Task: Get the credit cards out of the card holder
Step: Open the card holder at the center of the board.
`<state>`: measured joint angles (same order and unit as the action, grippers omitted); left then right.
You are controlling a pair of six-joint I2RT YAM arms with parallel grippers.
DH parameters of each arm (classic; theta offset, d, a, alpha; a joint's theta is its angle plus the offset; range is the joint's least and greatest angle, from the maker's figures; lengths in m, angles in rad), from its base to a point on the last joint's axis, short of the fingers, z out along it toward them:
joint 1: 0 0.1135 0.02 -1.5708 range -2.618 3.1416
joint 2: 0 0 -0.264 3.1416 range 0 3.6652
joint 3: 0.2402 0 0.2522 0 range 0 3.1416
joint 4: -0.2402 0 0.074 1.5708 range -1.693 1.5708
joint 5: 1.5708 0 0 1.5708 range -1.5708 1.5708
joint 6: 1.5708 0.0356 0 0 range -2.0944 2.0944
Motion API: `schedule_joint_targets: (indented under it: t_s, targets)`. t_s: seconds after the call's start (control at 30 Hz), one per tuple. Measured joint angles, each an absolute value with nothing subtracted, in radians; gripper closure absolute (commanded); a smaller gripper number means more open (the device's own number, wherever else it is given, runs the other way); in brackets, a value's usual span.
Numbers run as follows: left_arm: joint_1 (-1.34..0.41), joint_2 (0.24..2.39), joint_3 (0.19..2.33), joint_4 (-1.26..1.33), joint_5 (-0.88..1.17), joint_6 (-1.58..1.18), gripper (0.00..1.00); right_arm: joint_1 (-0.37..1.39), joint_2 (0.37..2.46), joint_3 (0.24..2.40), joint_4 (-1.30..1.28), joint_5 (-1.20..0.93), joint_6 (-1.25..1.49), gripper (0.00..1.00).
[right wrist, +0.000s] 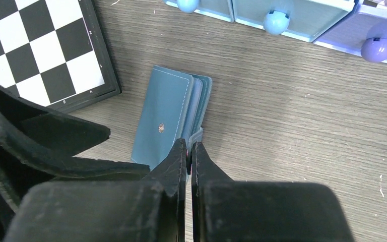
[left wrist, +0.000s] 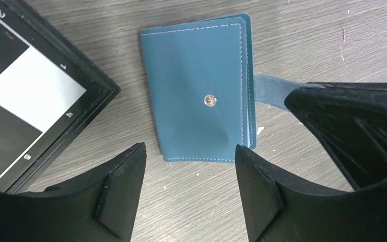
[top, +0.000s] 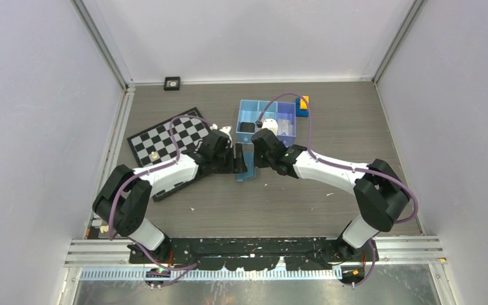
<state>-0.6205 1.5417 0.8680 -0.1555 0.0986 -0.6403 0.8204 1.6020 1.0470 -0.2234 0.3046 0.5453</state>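
Observation:
The card holder [left wrist: 196, 91] lies folded on the wood table, a flat blue wallet with its round snap button [left wrist: 209, 101] facing up. My left gripper [left wrist: 190, 151] hangs open just short of the holder's near edge, with nothing between its fingers. My right gripper [right wrist: 189, 148] is shut on the thin blue strap [left wrist: 268, 88] that sticks out from the holder's side. From above, both grippers [top: 235, 159] [top: 258, 151] meet at the holder [top: 246, 166] in the table's middle. The credit cards are hidden inside the folded holder.
A chessboard [top: 165, 136] lies close to the holder's left, its black frame [left wrist: 88, 103] a short way from it. A three-compartment blue tray [top: 278, 121] stands behind, with a yellow-and-blue block [top: 302, 105] at its right. A small black square [top: 172, 82] sits by the back wall.

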Motion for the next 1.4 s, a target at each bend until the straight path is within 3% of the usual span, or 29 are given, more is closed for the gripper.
schedule_joint_targets:
  t_s: [0.1, 0.4, 0.53, 1.27, 1.4]
  targets:
    - [-0.629, 1.567, 0.885, -0.152, 0.113, -0.627, 0.17, 0.820, 1.601, 1.043, -0.215, 0.295, 0.548, 0.99]
    - [-0.626, 1.620, 0.893, -0.148, 0.167, -0.620, 0.15, 0.820, 1.601, 1.039, -0.188, 0.266, 0.553, 0.99]
    - [-0.626, 1.651, 0.910, -0.147, 0.188, -0.620, 0.00, 0.820, 1.597, 1.031, -0.187, 0.263, 0.553, 0.99]
    - [-0.577, 1.628, 0.859, -0.061, 0.264, -0.663, 0.00, 0.820, 1.562, 0.998, -0.163, 0.255, 0.568, 0.99]
    - [-0.567, 1.633, 0.862, -0.072, 0.266, -0.675, 0.16, 0.820, 1.562, 0.994, -0.157, 0.256, 0.572, 0.99]
